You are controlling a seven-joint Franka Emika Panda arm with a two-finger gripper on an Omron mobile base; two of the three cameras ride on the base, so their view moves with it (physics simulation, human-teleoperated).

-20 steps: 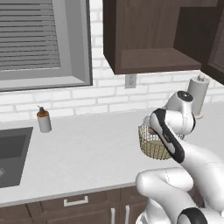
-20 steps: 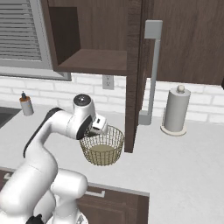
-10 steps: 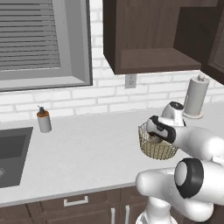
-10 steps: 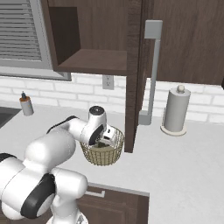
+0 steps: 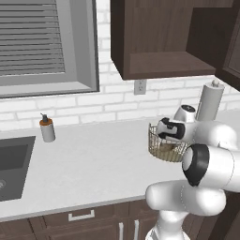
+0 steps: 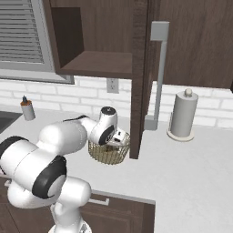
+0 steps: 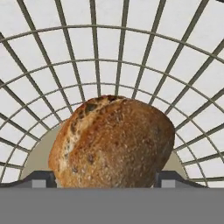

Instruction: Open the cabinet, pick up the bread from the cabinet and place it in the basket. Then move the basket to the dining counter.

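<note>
Up close, the bread (image 7: 111, 142) sat between the two dark tips of the gripper (image 7: 105, 178), which pinched it at either flank, low inside the wire basket (image 6: 108, 153) just above its beige base. That basket was raised a little off the grey-white worktop (image 5: 93, 164) below the open cabinet (image 6: 98, 41).

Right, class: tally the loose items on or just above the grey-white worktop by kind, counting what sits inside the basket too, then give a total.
Basket: 1
Bread: 1
Paper towel roll: 1
Soap dispenser: 1
Total: 4
</note>
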